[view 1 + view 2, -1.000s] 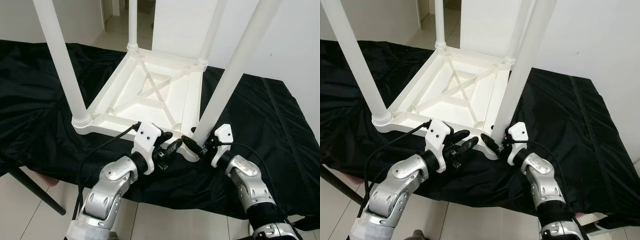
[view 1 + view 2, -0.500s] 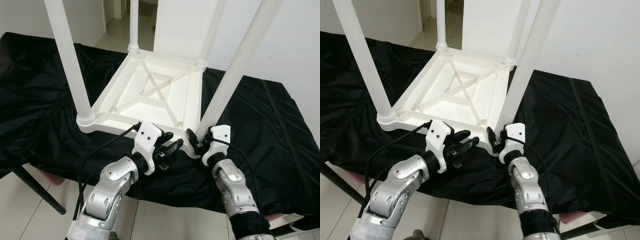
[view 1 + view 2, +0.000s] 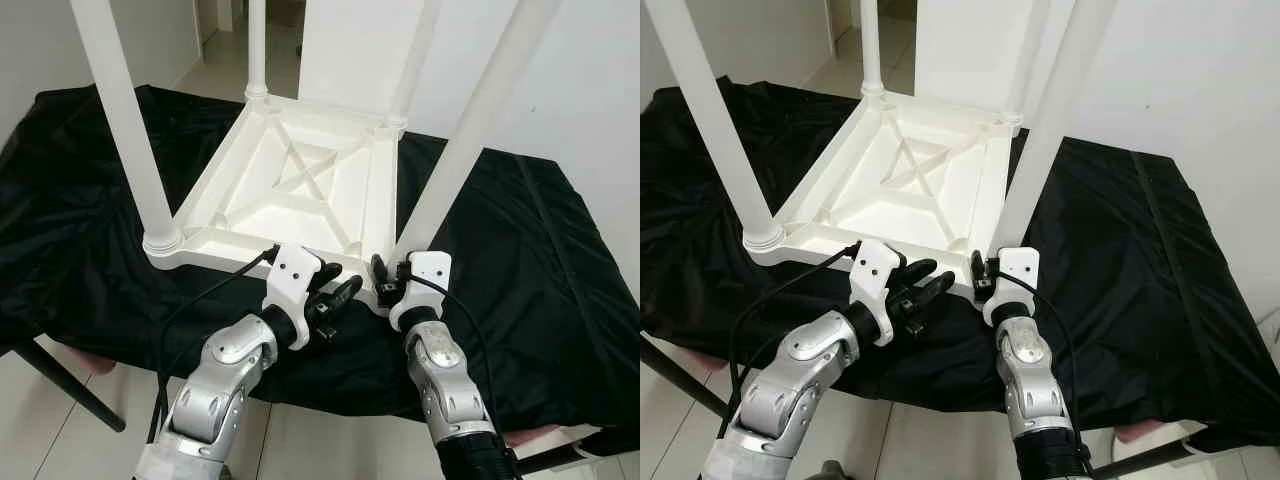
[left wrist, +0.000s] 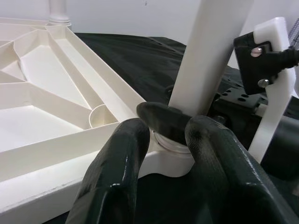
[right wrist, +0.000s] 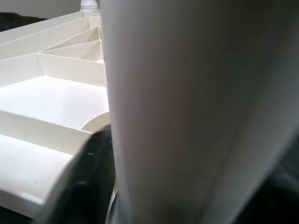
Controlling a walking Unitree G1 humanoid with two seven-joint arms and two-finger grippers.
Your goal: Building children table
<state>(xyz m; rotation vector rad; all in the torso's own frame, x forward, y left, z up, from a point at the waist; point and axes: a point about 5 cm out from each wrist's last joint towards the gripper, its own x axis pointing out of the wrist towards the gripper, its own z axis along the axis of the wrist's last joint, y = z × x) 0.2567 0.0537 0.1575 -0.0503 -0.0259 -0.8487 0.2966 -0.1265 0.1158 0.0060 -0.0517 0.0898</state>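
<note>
Your right gripper [image 3: 385, 283] clasps the base of the near-right leg [image 3: 455, 160], which stands upright in its corner socket of the upturned tabletop [image 3: 300, 190], while your left gripper [image 3: 335, 292], fingers slightly parted and empty, waits just beside it.

No text, label, brand, number or sign can be read anywhere, neither on the white plastic parts nor on the black cloth
</note>
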